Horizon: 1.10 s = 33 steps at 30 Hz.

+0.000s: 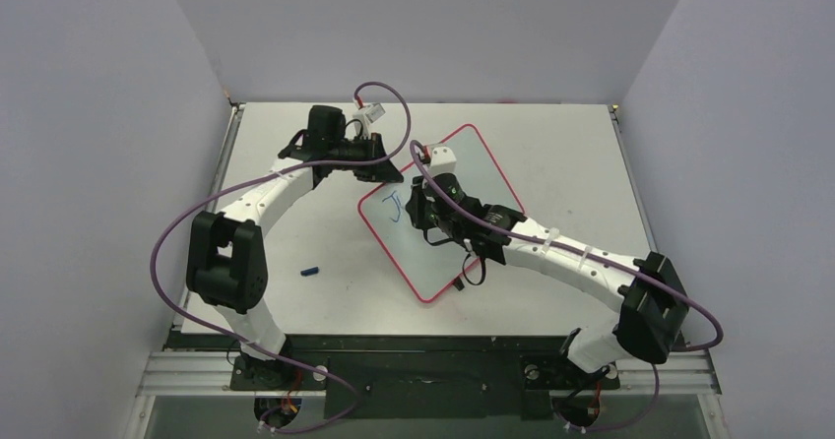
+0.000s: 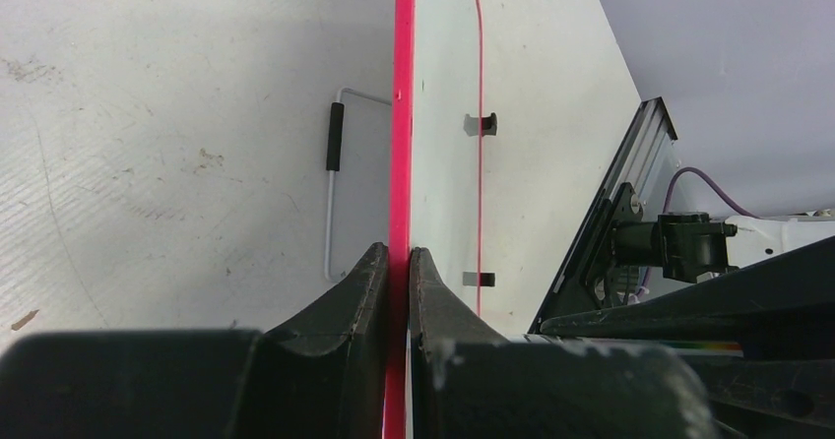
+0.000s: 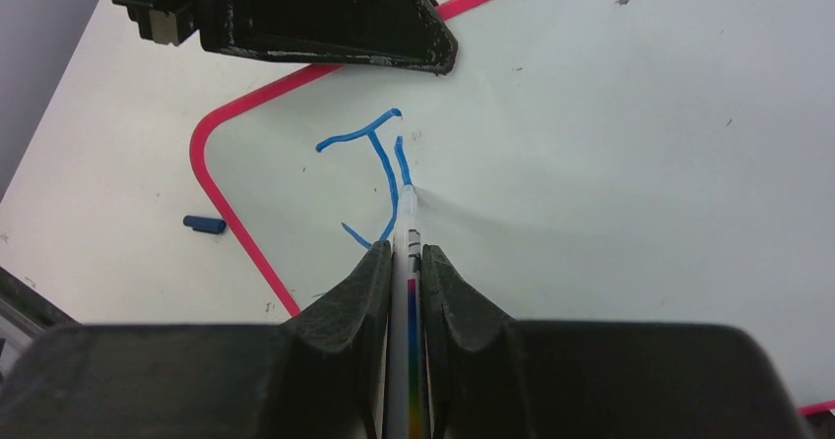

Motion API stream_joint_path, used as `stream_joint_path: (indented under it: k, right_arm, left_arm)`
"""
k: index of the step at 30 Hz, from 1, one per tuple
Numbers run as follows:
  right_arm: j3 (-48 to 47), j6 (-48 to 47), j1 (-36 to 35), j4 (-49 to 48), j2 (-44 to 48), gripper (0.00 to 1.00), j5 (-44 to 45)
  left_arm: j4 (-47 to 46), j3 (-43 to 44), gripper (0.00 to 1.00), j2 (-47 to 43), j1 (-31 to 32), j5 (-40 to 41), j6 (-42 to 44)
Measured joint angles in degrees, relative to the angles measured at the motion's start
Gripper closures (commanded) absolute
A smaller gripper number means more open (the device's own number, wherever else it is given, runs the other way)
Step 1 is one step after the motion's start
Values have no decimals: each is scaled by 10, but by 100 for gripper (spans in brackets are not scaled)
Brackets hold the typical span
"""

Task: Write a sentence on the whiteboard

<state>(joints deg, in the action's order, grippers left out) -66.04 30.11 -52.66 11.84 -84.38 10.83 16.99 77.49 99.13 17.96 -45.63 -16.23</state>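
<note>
Whiteboard lies at a slant near the middle of the table, its long edges running diagonally in the top view, its thin red-pink frame rounded at the corners; the far left corner sits by the left arm and the near end points toward the middle of the table's front edge, between the two arms' bases.

The left gripper is clamped on the frame; the wrist view looks straight along the red edge, with one black finger pressed to each side of it and no gap showing. On one side of that edge a white wire loop with a black sleeve rests by the table; on the other side spreads the glossy white surface, with two small black feet along its far edge; whether the board lies flat or is lifted a little, I cannot tell.

The right gripper is closed around a marker, white-bodied with a rainbow band, held lengthwise between the fingers; its blue tip touches the board. Just beyond the tip stand blue strokes: a J-like letter and a short upright line beside it, close to the rounded corner of the frame.

A small blue cap lies on the table, off the board, left of its near corner.
</note>
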Motion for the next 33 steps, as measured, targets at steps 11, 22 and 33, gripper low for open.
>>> stream_joint_path:
  k: [11, 22, 33]
  right_arm:
    - [27, 6, 0, 15, 20, 100, 24]
    - [-11, -5, 24, 46, 9, 100, 35]
    - [-67, -10, 24, 50, -24, 100, 23]
  left_arm:
    - [0, 0, 100, 0, 1, 0, 0]
    - [0, 0, 100, -7, 6, 0, 0]
    - [2, 0, 100, -9, 7, 5, 2]
